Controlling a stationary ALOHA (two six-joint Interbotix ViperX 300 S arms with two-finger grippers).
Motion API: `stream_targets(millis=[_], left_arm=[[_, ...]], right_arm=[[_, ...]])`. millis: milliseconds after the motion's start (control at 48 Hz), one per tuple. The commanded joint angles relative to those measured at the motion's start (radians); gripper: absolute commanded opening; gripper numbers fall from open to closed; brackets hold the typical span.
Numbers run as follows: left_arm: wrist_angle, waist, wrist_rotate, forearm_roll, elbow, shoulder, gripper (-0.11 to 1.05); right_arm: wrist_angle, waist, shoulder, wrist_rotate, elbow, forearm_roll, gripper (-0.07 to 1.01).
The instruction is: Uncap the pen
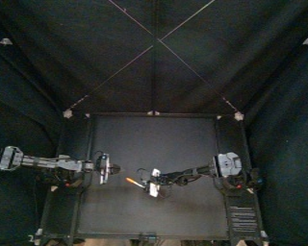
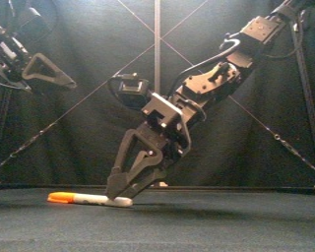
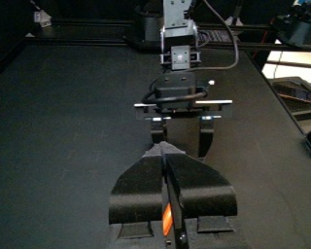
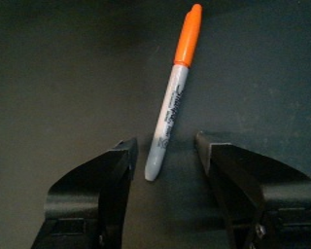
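The marker pen (image 2: 92, 200) lies flat on the black table (image 2: 226, 221), a little left of the middle and toward the front, with its orange cap (image 2: 62, 198) still on and pointing to the left side and its white barrel toward the right. The right arm slants down steeply from the upper right, and the right gripper (image 2: 125, 193) is at table level over the barrel's bare end. In the right wrist view its 2 jaws are spread apart, 1 on each side of the pen (image 4: 171, 97). A gap shows between each jaw and the barrel, so nothing is gripped, and the capped end reaches well beyond the jaw tips. The left arm is raised at the left side, with the left gripper (image 3: 165, 151) well above the table and clear of the pen. Its 2 jaws are drawn together so that the tips meet and only a thin slit remains, with nothing held. It faces the right arm across the table.
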Motion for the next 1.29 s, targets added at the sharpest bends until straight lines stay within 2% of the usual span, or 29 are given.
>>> stream_targets(millis=[21,125,312,417,479,562,667,708,812,979,1021,1188,1292], left_arm=[[-0.003,-0.002,0.0,0.0,-0.014,0.003,0.32],[-0.003,-0.003,0.0,-0.002,-0.014,0.002,0.32],[-0.003,-0.003,0.0,0.0,-0.014,0.003,0.32],[-0.005,-0.002,0.0,-0.002,-0.014,0.003,0.32],[-0.003,-0.002,0.0,-0.002,-0.015,0.003,0.32],[-0.005,-0.002,0.0,0.0,-0.02,0.002,0.32],[-0.009,0.0,0.0,0.0,-0.032,0.002,0.34],[-0.011,0.005,-0.0046,-0.002,-0.035,0.003,0.35],[-0.014,0.011,-0.0061,-0.015,-0.055,0.002,0.43],[-0.018,0.017,-0.0031,-0.035,-0.075,0.003,0.58],[-0.02,0.018,-0.0046,-0.037,-0.077,0.005,0.62],[-0.028,0.031,-0.0061,-0.069,-0.077,0.005,0.77],[-0.028,0.043,-0.0031,-0.091,-0.077,0.012,0.84]], right_arm=[[0.038,0.002,-0.011,0.006,-0.04,-0.005,0.84],[0.074,0.002,-0.002,0.008,-0.057,-0.02,0.76],[0.118,0.003,0.0,0.009,-0.064,-0.034,0.53],[0.132,0.002,-0.005,0.008,-0.06,-0.04,0.47],[0.135,-0.003,-0.015,0.008,-0.055,-0.054,0.46],[0.143,-0.005,-0.049,0.008,-0.041,-0.094,0.46],[0.163,-0.028,-0.112,0.008,-0.017,-0.15,0.46],[0.166,-0.037,-0.141,0.008,-0.005,-0.175,0.46],[0.17,-0.071,-0.225,0.009,0.028,-0.238,0.46],[0.17,-0.109,-0.314,0.008,0.054,-0.305,0.46],[0.17,-0.118,-0.328,0.008,0.055,-0.322,0.46],[0.163,-0.137,-0.357,0.008,0.046,-0.379,0.46],[0.155,-0.143,-0.364,0.006,0.034,-0.397,0.46]])
